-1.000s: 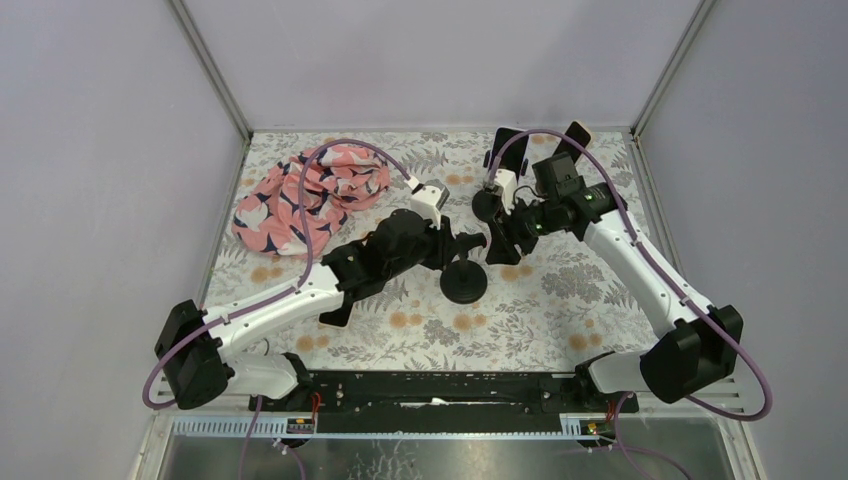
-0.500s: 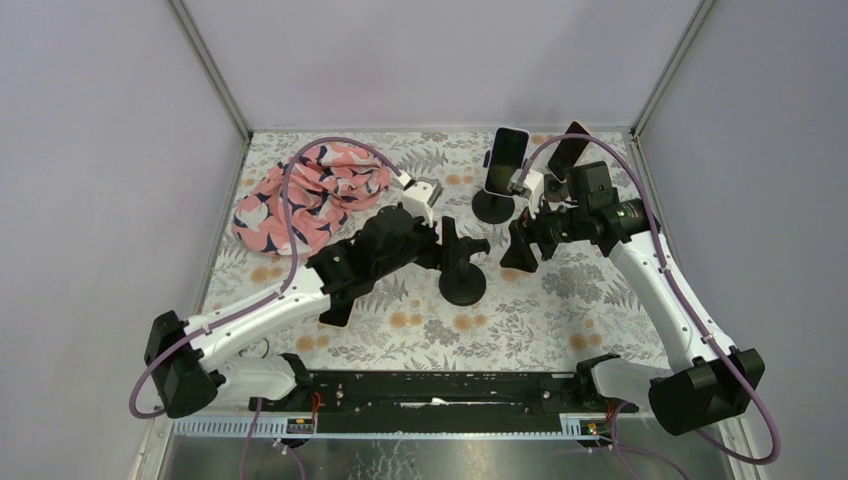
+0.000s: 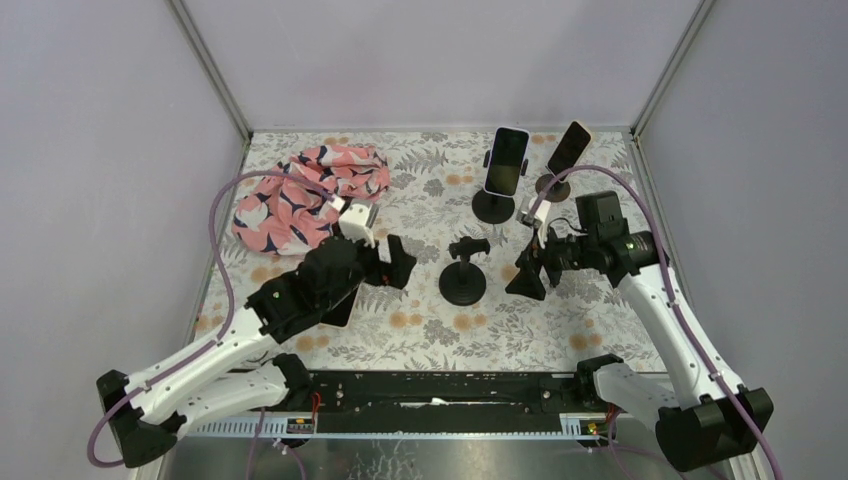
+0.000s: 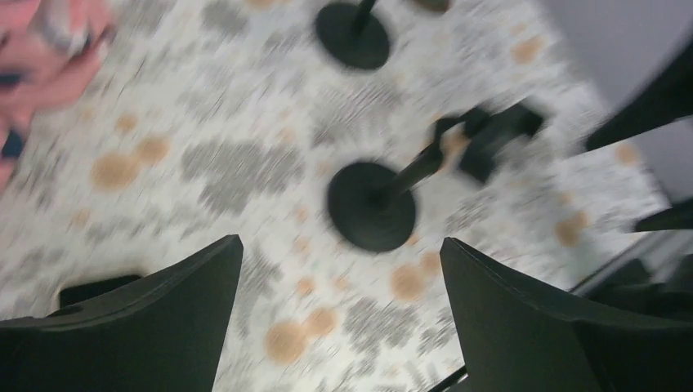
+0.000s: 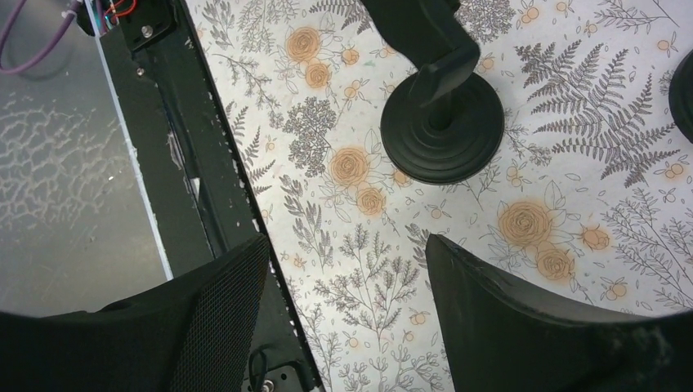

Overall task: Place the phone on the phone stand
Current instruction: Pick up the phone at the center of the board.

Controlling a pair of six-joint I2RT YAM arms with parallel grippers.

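Note:
Two phones stand clamped in stands at the back: one [image 3: 508, 160] upright, the other [image 3: 571, 146] tilted beside it. An empty black phone stand [image 3: 463, 283] rises mid-table, its clamp [image 3: 468, 247] bare; the blurred left wrist view shows this stand [image 4: 372, 204], and the right wrist view shows it too [image 5: 441, 131]. A dark flat phone [image 3: 340, 310] lies on the table, half under my left arm. My left gripper [image 3: 395, 265] [image 4: 339, 242] is open left of the empty stand. My right gripper [image 3: 522, 277] [image 5: 347, 239] is open to its right. Both hold nothing.
A pink patterned cloth [image 3: 310, 190] is bunched at the back left. The black rail [image 3: 440, 385] runs along the near edge, and grey walls close in both sides. The round base [image 3: 493, 207] of a back stand sits just behind the empty stand.
My left gripper let go at the empty stand, opened wide and pulled back left and nearer. My right gripper moved away from the empty stand, opened and drew nearer.

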